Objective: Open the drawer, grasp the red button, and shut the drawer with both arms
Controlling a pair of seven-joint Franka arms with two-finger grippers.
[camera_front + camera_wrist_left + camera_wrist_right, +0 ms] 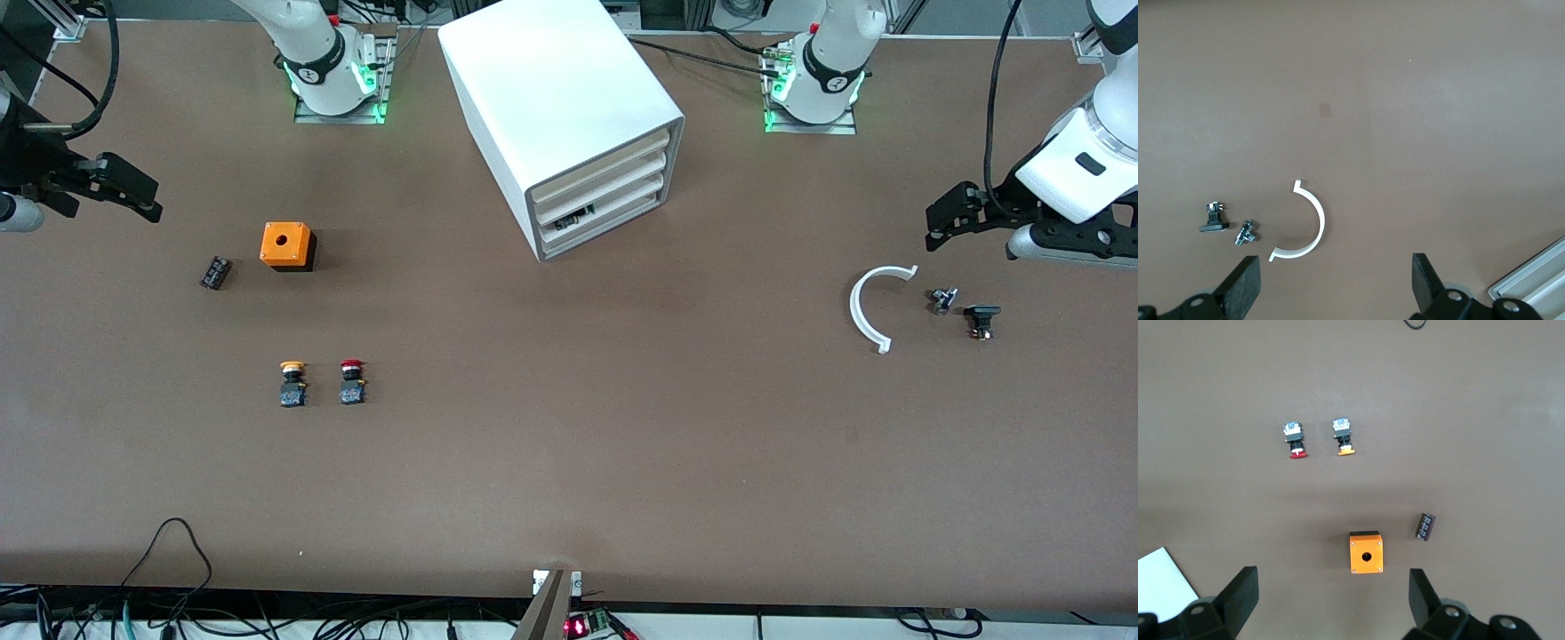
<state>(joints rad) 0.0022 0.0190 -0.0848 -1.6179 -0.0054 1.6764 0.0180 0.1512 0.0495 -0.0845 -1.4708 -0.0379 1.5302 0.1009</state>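
Drawers shut, I kept both arms waiting.
Left pincer (944, 216) and right pincer (133, 188) were spread at frame edges; button (352, 381) lay lower left.

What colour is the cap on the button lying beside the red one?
Orange-yellow cap on a black-and-blue body: the orange-yellow button, beside the red button. Clearest in the front view.

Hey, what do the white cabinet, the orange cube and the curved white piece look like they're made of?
Cabinet: likely smooth plastic or painted metal, going by its even white shell with a soft sheen. Orange cube: probably moulded plastic, uniform matte colour with corner screws and a black base. Curved white piece: likely thin rigid plastic, a plain matte arc.
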